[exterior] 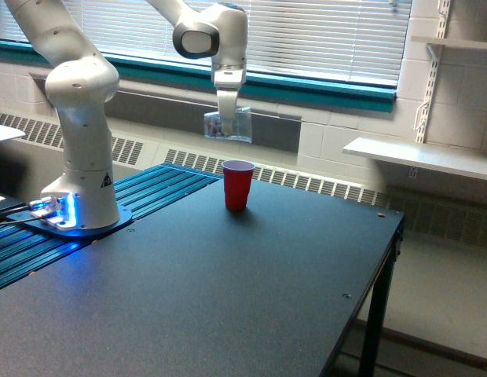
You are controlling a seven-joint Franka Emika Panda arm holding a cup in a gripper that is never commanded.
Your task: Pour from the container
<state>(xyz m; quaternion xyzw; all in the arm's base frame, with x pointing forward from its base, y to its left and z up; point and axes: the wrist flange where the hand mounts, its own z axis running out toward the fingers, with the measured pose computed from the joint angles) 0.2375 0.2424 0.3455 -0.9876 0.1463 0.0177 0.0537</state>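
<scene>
Nearest the camera, the dark tabletop (pixel 228 298) stretches bare across the foreground, its far right corner ending at a thin black leg. At the exterior view's left, a strip of ribbed blue-green panels (pixel 161 184) runs along the tabletop's edge, and on it stands the white robot base (pixel 78 157), with blue lights glowing at its foot and cables trailing off to the left.

Further back, a red cup (pixel 237 184) stands upright on the tabletop, open end up, casting a small shadow at its base. It stands alone, well apart from the robot base.

Above the red cup and slightly toward the exterior view's left, the end effector (pixel 225 126) hangs from the arm's wrist, pointing downward. It is closed on the container (pixel 227 126), a small clear tub with squarish sides that hangs in the air, clear of the tabletop and not touching the red cup. The container looks roughly level or only slightly tilted; small dark and pale bits show faintly through its wall near the fingers, though they are too small to make out.

Behind all this, a long radiator grille (pixel 306 182) runs along the wall under a teal window sill (pixel 322 85), with pale blinds (pixel 330 35) above. At the exterior view's right, a white shelf (pixel 420 157) projects from the block wall.
</scene>
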